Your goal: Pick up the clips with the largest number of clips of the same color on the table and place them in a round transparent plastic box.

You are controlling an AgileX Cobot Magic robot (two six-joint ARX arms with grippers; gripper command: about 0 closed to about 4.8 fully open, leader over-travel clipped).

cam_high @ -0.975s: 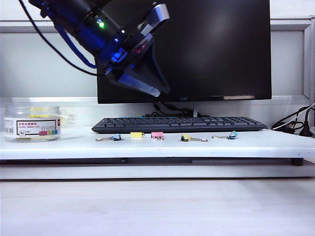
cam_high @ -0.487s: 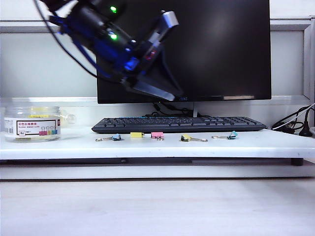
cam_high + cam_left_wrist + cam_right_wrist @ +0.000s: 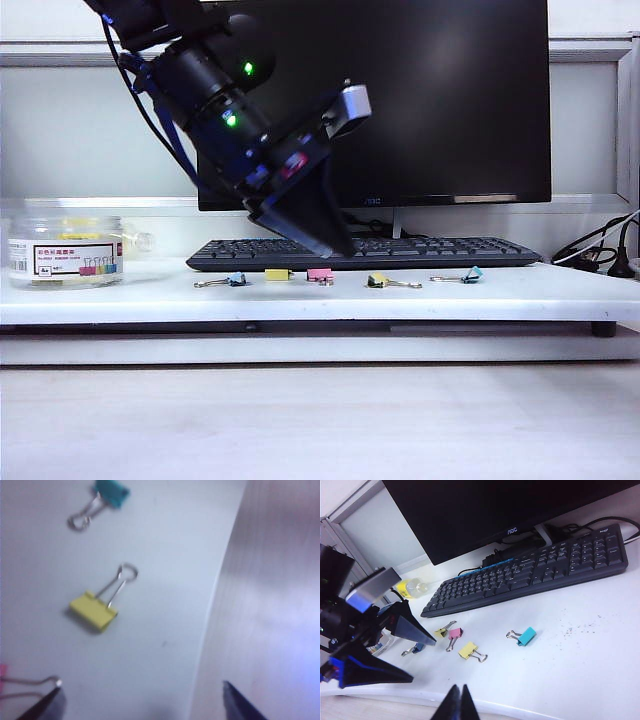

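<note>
Since the yellow clip (image 3: 93, 611) is light and stiff, the left gripper's (image 3: 142, 700) spread fingers should pinch its body; the right gripper's (image 3: 456, 700) fingers sit closed, well back from the counter (image 3: 520, 290).

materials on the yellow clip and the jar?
Yellow clip: body looks like painted sheet metal, matte, folded flat; handles are bare silvery wire loops. Round transparent plastic box: looks like clear plastic, see-through wall, with a white paper-like label. Left hand open above the clip.

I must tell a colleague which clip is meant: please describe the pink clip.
Find the black keyboard on the white table. Five clips lie in a row before it; the pink clip is the middle one, between two yellow clips, and the only pink one.
</note>
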